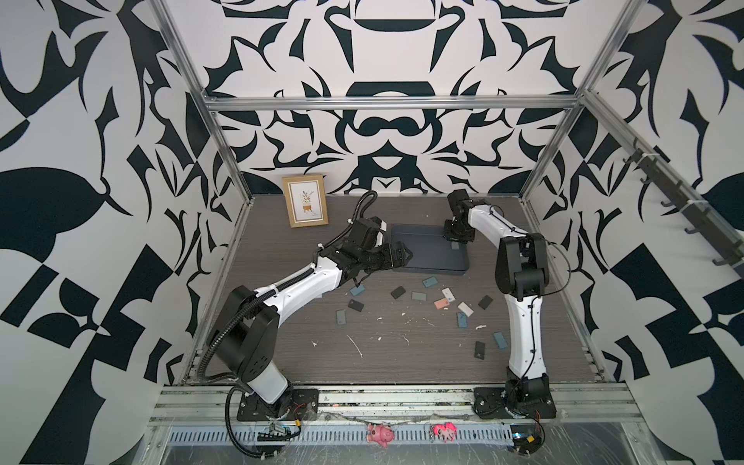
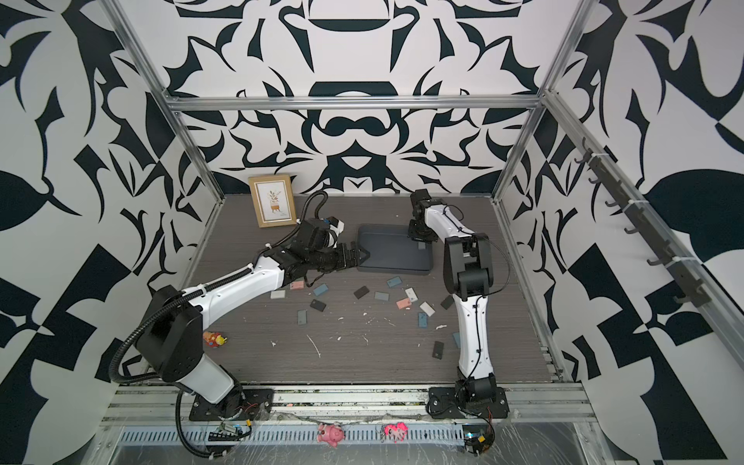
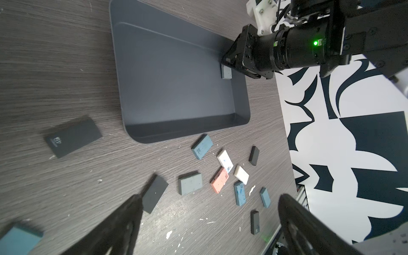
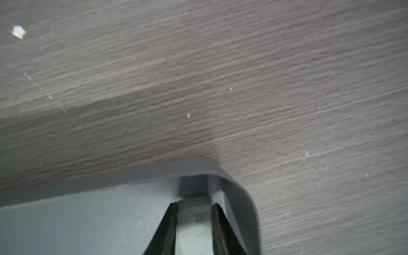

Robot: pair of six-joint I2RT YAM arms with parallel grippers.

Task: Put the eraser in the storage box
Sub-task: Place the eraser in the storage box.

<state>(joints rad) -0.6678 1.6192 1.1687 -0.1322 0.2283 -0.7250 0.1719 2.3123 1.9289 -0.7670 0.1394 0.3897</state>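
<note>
The table [image 1: 402, 362] was dark wood-grain, closed in by black-and-white patterned walls [image 1: 100, 201]. The left arm [image 1: 290, 286] reached in from the near left. The right arm [image 1: 523, 322] rose from the near right and bent down over the box's far right corner.

The box [image 1: 426, 257], a shallow slate-grey tray, lay flat toward the back of the table in both top views [image 2: 390, 249]. Apart from the eraser, its floor was bare in the left wrist view [image 3: 172, 77]. A frame [image 1: 305, 200] leaned against the back wall, well left of the box.

The left gripper [image 1: 402, 255] hung at the box's left rim, jaws spread wide and holding nothing; in its wrist view [image 3: 213, 196] the two fingers [image 3: 123, 220] stood far apart above the table.

The right gripper [image 3: 227, 64] pointed down into the box. In its wrist view [image 4: 194, 204] the two fingers [image 4: 172, 220] lay against both sides of the eraser [image 4: 194, 229], a pale grey block marked 4B. The eraser [image 3: 226, 73] was inside the box, just beside the right wall by the corner [image 4: 238, 187]. Whether it touched the floor I could not tell.

Loose erasers [image 1: 441, 302], blue, black, grey, pink and white, lay scattered on the table just in front of the box. White scraps [image 1: 356, 346] dotted the table nearer the camera.
</note>
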